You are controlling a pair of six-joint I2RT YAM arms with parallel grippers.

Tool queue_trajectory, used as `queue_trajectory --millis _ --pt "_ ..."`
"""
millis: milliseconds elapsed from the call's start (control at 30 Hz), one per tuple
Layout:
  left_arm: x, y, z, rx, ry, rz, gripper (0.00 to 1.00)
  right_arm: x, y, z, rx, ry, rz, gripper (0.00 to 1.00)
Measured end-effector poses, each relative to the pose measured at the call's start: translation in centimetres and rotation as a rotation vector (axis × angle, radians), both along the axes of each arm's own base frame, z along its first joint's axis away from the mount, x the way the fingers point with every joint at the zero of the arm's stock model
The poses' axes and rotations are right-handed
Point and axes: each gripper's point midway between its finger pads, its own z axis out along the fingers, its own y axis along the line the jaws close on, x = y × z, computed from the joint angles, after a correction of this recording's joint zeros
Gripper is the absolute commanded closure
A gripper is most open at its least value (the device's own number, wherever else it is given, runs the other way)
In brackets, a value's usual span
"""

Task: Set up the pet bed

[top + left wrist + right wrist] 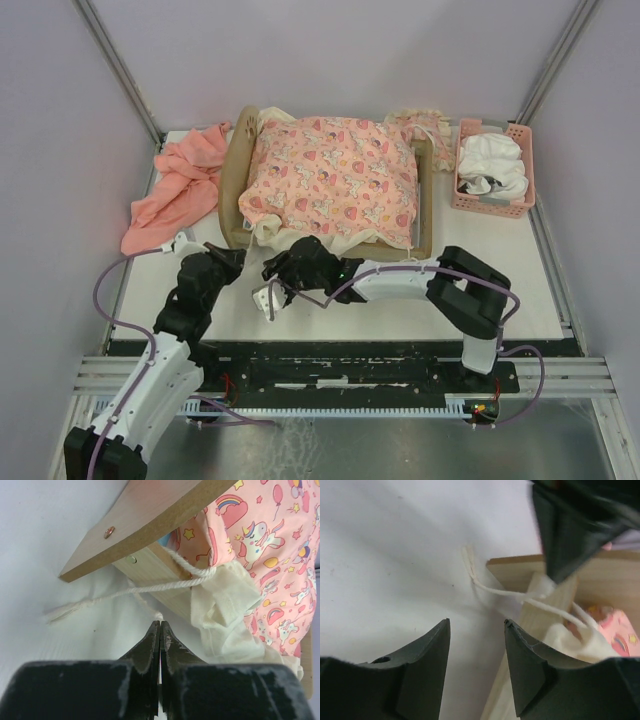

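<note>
The pet bed (237, 170) stands at the middle back, its light-wood frame (150, 515) filled by a pink unicorn-print cushion (335, 180). A cream tie cord (125, 591) from the cushion's corner loops round the near-left leg (540, 615), and one end trails on the table. My left gripper (160, 623) is at that corner, shut, with a strand of the cord pinched at its tips. My right gripper (476, 622) hovers just beside it, open and empty; the left fingers (565, 535) show above the leg in its view.
A salmon-pink cloth (175, 185) lies crumpled left of the bed. A pink plastic basket (495, 207) with white cloth (492, 160) in it stands at the back right. Frilly fabric (425, 122) lies behind the bed. Walls close in on both sides.
</note>
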Motion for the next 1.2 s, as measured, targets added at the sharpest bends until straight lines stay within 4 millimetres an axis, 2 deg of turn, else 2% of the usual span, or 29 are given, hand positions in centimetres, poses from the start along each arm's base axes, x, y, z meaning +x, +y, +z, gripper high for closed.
queue_trajectory --millis 233,433,733,1067,1200 --pt "0.0 0.1 0.8 -0.031 0.015 0.018 0.97 1.3 2.2 -5.4 -0.200 -0.267 0.146 0.45" --pt "-0.3 0.2 0.4 -0.037 0.041 0.024 0.97 3.2 3.5 -7.6 -0.303 -0.447 0.213 0.44" --pt "-0.3 0.2 0.4 -0.042 0.043 0.028 0.97 4.9 5.3 -7.8 -0.366 -0.618 0.286 0.42" --pt "-0.3 0.2 0.4 -0.043 0.043 0.029 0.97 6.3 6.3 -7.9 -0.460 -0.678 0.332 0.44" --pt "-0.3 0.2 0.4 -0.043 0.043 0.029 0.97 6.5 6.4 -8.0 -0.495 -0.678 0.349 0.48"
